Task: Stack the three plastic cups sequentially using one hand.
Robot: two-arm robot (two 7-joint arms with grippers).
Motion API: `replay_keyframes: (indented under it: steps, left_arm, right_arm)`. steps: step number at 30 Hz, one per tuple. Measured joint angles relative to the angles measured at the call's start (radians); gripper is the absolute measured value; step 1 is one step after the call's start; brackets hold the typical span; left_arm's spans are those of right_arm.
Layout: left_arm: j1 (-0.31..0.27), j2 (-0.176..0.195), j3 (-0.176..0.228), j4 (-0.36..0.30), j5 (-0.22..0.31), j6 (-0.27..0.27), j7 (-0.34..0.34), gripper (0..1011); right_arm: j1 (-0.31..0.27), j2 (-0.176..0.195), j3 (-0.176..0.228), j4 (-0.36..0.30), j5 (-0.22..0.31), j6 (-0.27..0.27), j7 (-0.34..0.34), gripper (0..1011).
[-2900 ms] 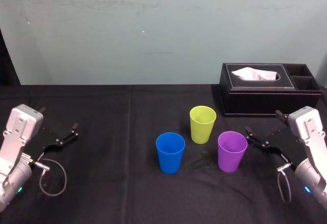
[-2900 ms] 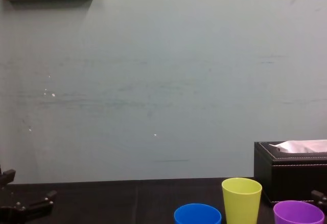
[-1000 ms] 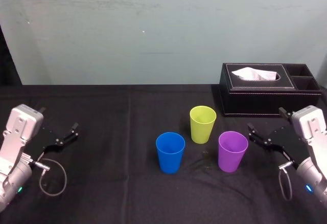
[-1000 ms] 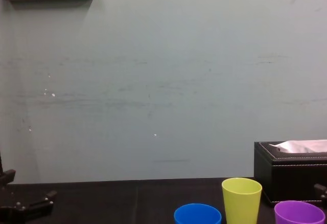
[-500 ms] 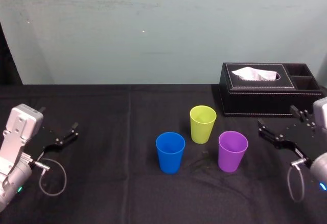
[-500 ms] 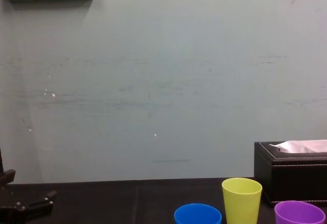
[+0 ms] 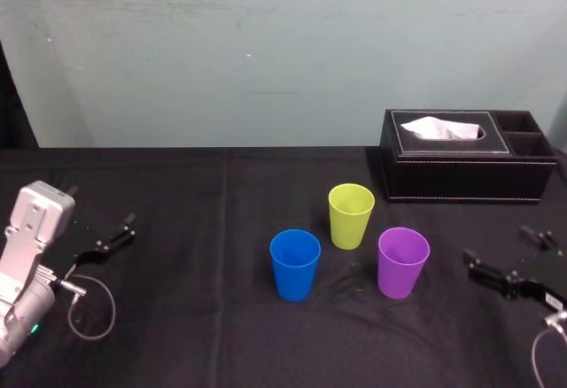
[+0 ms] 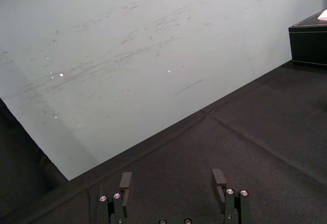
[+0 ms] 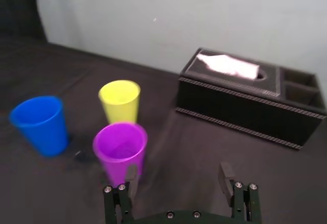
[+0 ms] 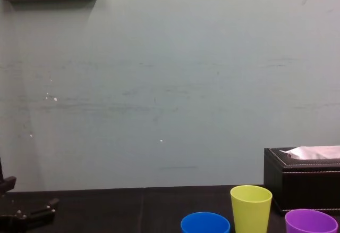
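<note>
Head view, starting at the left: my left gripper (image 8: pixel 172 180) sits low over the black cloth-covered table (image 7: pixel 195 228) at the left edge. Its two black fingers are spread apart with nothing between them, and a loop of cable lies beside its arm.

Moving toward the middle, the smooth tapered blue plastic cup (image 7: pixel 295 264) stands upright with its mouth up. It is the leftmost of the three and sits toward the near side. Just right of it and a bit farther back stands the yellow-green plastic cup (image 7: pixel 351 215), also upright. Right again and back on the near line is the purple plastic cup (image 7: pixel 403 262), upright as well. All three are close together but none touches another, and none is nested yet.

Farther right, my right gripper (image 9: pixel 178 174) is low at the near right edge of the table. Its black fingers are parted and hold nothing. It points toward the purple cup and is clearly apart from it.

At the far right stands the black rectangular tissue box (image 7: pixel 461 166), with a white tissue poking up from its top.
</note>
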Motion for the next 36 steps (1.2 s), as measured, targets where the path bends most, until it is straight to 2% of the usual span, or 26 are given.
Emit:
replay_keyframes:
  steps: [3,9,16,19,28,36]
  left_arm:
    - [0.000,0.000,0.000,0.000,0.000,0.000,0.000,1000]
    - [0.000,0.000,0.000,0.000,0.000,0.000,0.000,1000]
    - [0.000,0.000,0.000,0.000,0.000,0.000,0.000,1000]
    - [0.000,0.000,0.000,0.000,0.000,0.000,0.000,1000]
    - [0.000,0.000,0.000,0.000,0.000,0.000,0.000,1000]
    - [0.000,0.000,0.000,0.000,0.000,0.000,0.000,1000]
  right_arm:
    - [-0.038,0.005,0.014,-0.046,0.023,0.049,0.016,1003]
    - [-0.059,-0.004,0.009,-0.073,0.046,0.111,0.039,1003]
    - [-0.040,-0.015,-0.033,-0.070,0.035,0.158,0.071,1003]
    - [-0.009,-0.029,-0.063,-0.049,0.013,0.175,0.086,1003]
    - [0.044,-0.071,-0.098,0.002,-0.021,0.181,0.104,1003]
    - [0.094,-0.112,-0.133,0.057,-0.078,0.159,0.110,1003]
